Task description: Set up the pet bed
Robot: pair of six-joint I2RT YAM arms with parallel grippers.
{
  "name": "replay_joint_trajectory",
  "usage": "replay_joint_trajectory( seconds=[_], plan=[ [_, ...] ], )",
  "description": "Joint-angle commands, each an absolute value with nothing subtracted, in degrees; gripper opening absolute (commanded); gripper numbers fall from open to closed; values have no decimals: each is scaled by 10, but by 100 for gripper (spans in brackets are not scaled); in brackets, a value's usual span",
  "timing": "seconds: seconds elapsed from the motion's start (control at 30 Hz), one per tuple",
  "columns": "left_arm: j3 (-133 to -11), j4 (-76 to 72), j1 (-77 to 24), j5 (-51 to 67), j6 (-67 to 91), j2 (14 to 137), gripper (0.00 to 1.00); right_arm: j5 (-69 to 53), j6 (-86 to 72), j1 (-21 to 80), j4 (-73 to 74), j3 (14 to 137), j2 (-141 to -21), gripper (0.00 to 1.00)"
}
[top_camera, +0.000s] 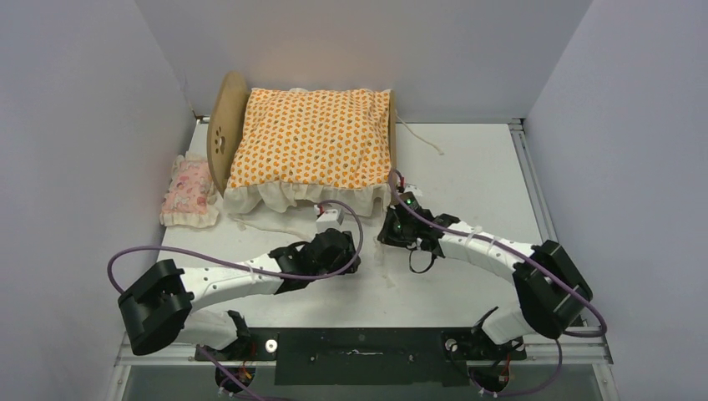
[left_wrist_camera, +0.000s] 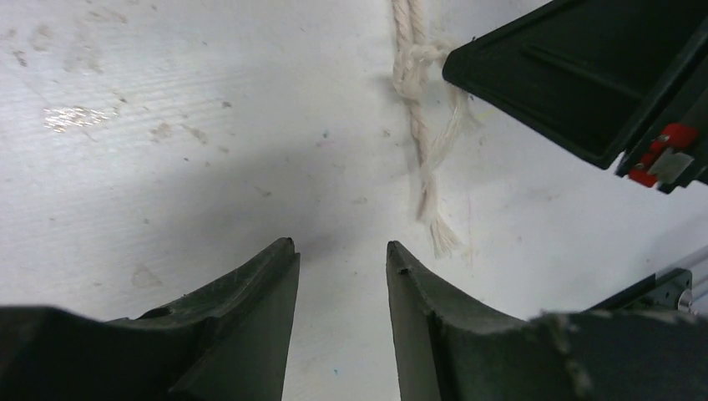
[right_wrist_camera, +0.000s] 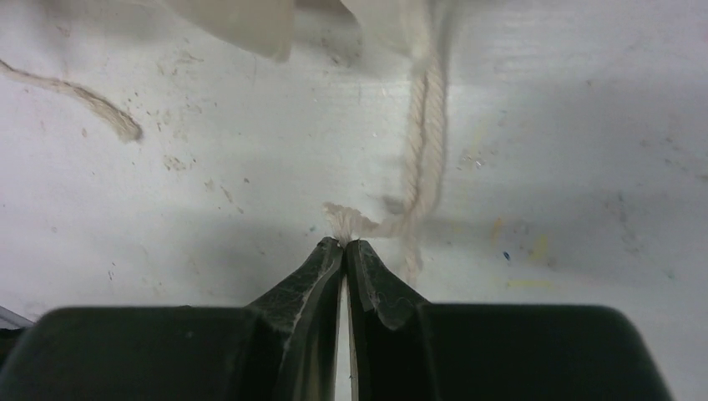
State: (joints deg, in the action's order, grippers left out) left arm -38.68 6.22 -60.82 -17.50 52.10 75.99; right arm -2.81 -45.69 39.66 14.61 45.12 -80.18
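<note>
Light plywood pet bed (top_camera: pixel 220 125), paw-print headboard to the left, stands at far edge of white table (top_camera: pixel 467 167); orange-patterned ruffled cushion (top_camera: pixel 313 138) lies on it. Right gripper (right_wrist_camera: pixel 345 244) pinches the frayed end of cream twisted cord (right_wrist_camera: pixel 422 142). Left gripper (left_wrist_camera: pixel 341 251) parted, empty.

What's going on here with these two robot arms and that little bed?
Two robot arms are setting up a small wooden pet bed, standing at the back of the table with an orange cushion already on it; a pink pillow lies beside it. The right gripper is shut on the frayed end of a white cord. The left gripper hangs open over the table, holding nothing, with another loose cord lying ahead of it.
</note>
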Motion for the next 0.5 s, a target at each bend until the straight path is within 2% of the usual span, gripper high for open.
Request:
replay_joint_trajectory(
  seconds=[0.0, 0.13, 0.23, 0.37, 0.47],
  plan=[
    [-385, 68, -583, -186, 512, 733, 41, -27, -495, 416, 69, 507, -857, 13],
    [-392, 72, -574, -189, 499, 740, 44, -59, -449, 434, 65, 536, -876, 36],
    [-396, 62, -573, -189, 497, 750, 46, -48, -404, 431, 84, 520, -842, 46],
    [-416, 42, -573, -185, 494, 782, 47, 14, -352, 429, 136, 479, -783, 47],
    [-439, 25, -574, -178, 492, 814, 48, 32, -333, 420, 146, 463, -766, 37]
  ],
)
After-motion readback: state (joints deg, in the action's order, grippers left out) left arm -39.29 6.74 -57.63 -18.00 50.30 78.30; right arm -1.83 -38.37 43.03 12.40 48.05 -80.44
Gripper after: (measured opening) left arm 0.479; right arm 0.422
